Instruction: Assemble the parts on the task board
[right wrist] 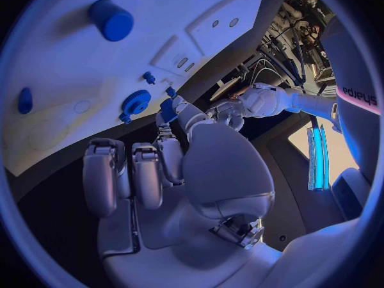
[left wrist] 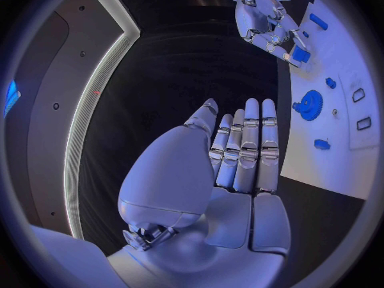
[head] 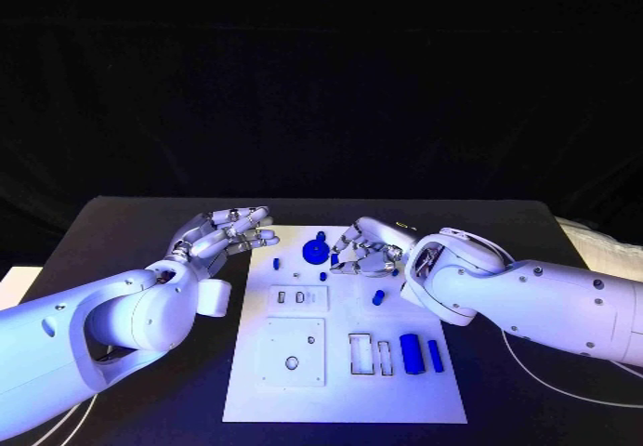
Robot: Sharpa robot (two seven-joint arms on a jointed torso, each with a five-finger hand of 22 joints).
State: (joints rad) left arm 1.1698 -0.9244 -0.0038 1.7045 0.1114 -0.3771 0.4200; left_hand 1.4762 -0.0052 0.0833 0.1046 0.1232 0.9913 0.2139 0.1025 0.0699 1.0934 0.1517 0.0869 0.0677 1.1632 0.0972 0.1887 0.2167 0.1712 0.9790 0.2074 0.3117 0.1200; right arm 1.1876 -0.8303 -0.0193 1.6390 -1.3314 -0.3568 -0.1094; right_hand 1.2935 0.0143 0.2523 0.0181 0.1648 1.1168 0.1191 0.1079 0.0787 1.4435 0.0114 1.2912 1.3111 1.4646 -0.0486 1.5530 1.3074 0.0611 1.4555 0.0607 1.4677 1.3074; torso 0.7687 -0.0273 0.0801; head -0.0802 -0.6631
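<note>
The white task board (head: 348, 395) lies mid-table. A blue gear (head: 318, 249) stands near its far edge, with small blue parts (head: 278, 263) beside it. My right hand (head: 369, 249) hovers over the board's far end, just right of the gear. It pinches a small blue part (right wrist: 168, 109) between thumb and a finger, and the gear (right wrist: 134, 102) lies close by. My left hand (head: 228, 232) hangs off the board's far left corner, fingers stretched out and holding nothing. The left wrist view shows that hand (left wrist: 232, 160) bare, with the right hand (left wrist: 268, 19) beyond it.
Two blue cylinders (head: 422, 354) stand at the board's right side next to rectangular slots (head: 361, 353). A small blue part (head: 379, 297) lies mid-board under the right forearm. A raised square plate (head: 294, 351) sits at the near left. Black table surrounds the board.
</note>
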